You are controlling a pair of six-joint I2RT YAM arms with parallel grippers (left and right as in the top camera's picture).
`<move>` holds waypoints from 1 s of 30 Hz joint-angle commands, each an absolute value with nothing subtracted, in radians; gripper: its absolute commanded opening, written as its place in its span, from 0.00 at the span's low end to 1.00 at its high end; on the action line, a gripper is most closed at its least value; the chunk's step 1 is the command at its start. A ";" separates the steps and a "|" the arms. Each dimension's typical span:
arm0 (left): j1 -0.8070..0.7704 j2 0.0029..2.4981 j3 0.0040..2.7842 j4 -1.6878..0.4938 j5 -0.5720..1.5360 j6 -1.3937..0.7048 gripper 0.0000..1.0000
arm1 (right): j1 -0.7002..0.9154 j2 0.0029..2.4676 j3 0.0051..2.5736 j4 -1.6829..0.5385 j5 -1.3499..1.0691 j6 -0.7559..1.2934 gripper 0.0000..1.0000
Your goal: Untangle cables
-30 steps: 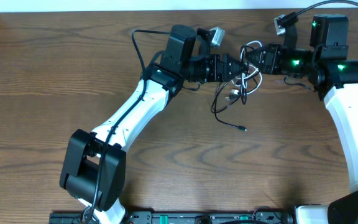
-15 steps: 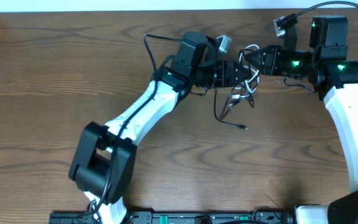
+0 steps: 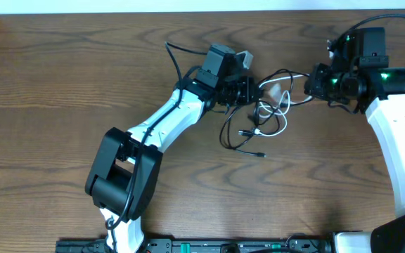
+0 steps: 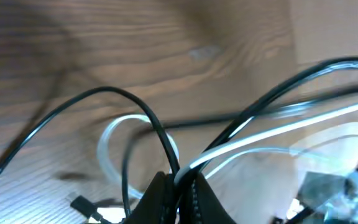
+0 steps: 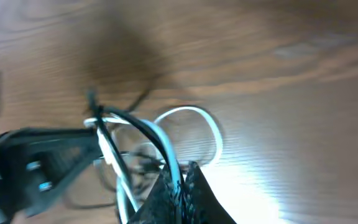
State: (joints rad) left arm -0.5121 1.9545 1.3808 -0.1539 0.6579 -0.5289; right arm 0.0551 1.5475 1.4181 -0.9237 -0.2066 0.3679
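Overhead and wrist views of two arms gripping a tangle of cables on a wooden table. The tangle lies toward 2 o'clock from the table's centre, between the two grippers. The left gripper sits at 9 o'clock of the tangle and the right gripper at about 2 o'clock, the two pointing toward each other. From the tangle, the black cable drops in a loop toward 7 o'clock and ends in a small plug lying on the wood near 6 o'clock. The white cable forms a loop at 5 o'clock. A few strands rise off the table between the grippers. In the left wrist view, the left gripper has its jaws pressed together, with the black cable and the white cable both running into the pinch. In the right wrist view, the right gripper is likewise clamped tight where the white cable and the black cable enter. This view is blurred, so how the strands cross there cannot be told.
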 commanded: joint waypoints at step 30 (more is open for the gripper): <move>-0.410 1.561 1.384 -0.278 0.488 -0.384 0.07 | 0.133 1.581 1.470 -0.724 -0.554 0.260 0.99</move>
State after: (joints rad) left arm -0.4145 1.5600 1.3804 -0.2916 0.4942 -0.3683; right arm 0.0956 1.5528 1.4586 -0.7219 -0.5751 0.2138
